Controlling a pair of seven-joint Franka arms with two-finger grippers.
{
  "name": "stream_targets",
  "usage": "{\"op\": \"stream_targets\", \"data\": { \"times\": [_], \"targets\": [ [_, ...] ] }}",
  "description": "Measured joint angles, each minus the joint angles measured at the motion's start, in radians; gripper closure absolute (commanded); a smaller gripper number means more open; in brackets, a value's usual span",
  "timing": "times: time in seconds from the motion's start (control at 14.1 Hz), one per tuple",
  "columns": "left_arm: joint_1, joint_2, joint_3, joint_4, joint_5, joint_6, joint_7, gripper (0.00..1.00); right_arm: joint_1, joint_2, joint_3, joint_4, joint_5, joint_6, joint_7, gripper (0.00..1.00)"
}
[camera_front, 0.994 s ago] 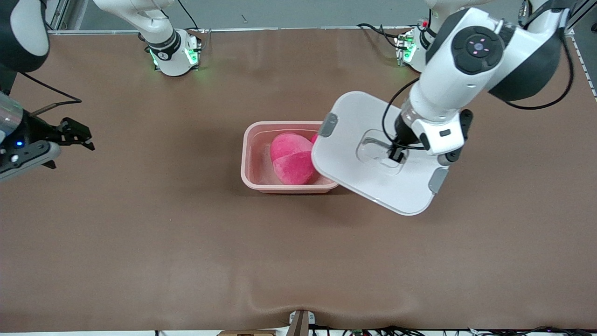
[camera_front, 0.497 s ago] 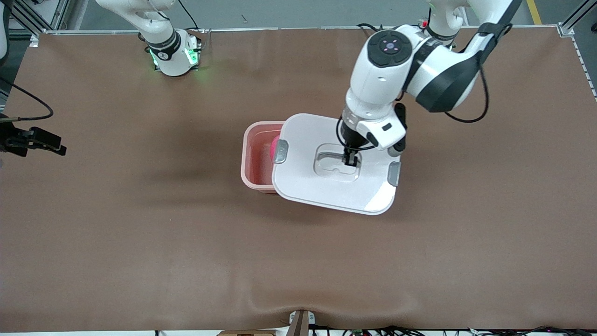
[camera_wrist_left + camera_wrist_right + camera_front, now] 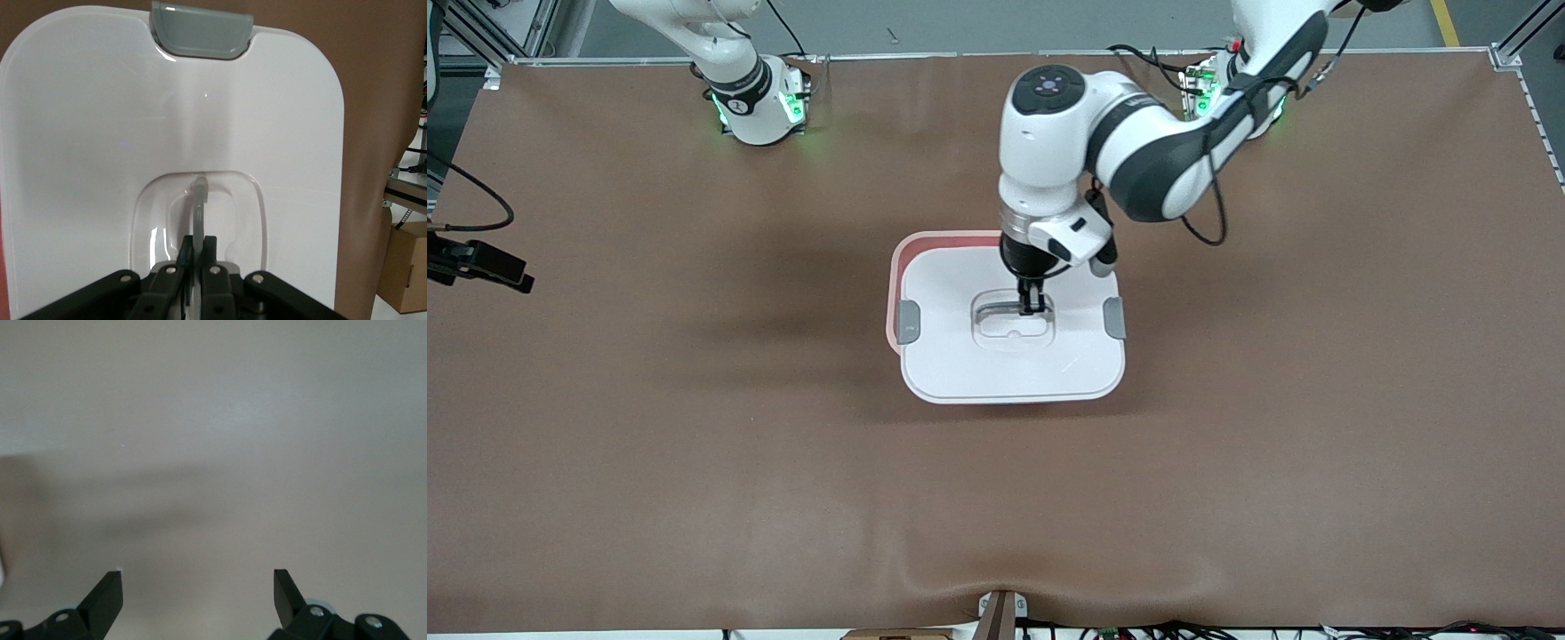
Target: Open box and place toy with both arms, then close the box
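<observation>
The left tool (image 3: 1032, 307) pinches the handle of the lid (image 3: 1009, 369), held over the box (image 3: 895, 267) mid-table but offset toward six o'clock; lowered so, its edge may miss the rim. The right tool (image 3: 198, 587) waits wide at nine o'clock.

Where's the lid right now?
In the front view, the lid sits mid-table over the box, held by its handle in the left gripper.
</observation>
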Motion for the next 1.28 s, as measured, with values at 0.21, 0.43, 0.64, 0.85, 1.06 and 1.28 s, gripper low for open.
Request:
{"op": "stream_targets", "data": {
  "times": [0.21,0.43,0.64,0.85,1.06,1.28],
  "targets": [
    [-0.041,0.01,0.002,-0.003,0.004,-0.002,-0.002,1.0,-0.021,0.001,0.0,-0.003,0.013,0.01,-0.003,0.0],
    [-0.066,0.011,0.003,-0.038,0.043,-0.005,-0.025,1.0,-0.022,0.001,0.001,-0.011,0.063,0.01,-0.004,0.0],
    [-0.087,0.014,0.005,-0.057,0.08,-0.005,-0.042,1.0,-0.023,0.001,0.001,-0.013,0.1,0.002,-0.005,0.0],
    [-0.096,0.015,0.005,-0.071,0.089,-0.005,-0.053,1.0,-0.023,0.001,0.002,-0.014,0.103,-0.006,-0.018,0.0],
    [-0.109,0.016,0.008,-0.084,0.098,-0.005,-0.063,1.0,-0.023,0.001,0.004,-0.014,0.103,-0.009,-0.021,0.0],
    [-0.118,0.02,0.01,-0.09,0.112,-0.005,-0.077,1.0,-0.023,-0.001,0.002,-0.007,0.107,-0.007,-0.04,0.0]
  ]
}}
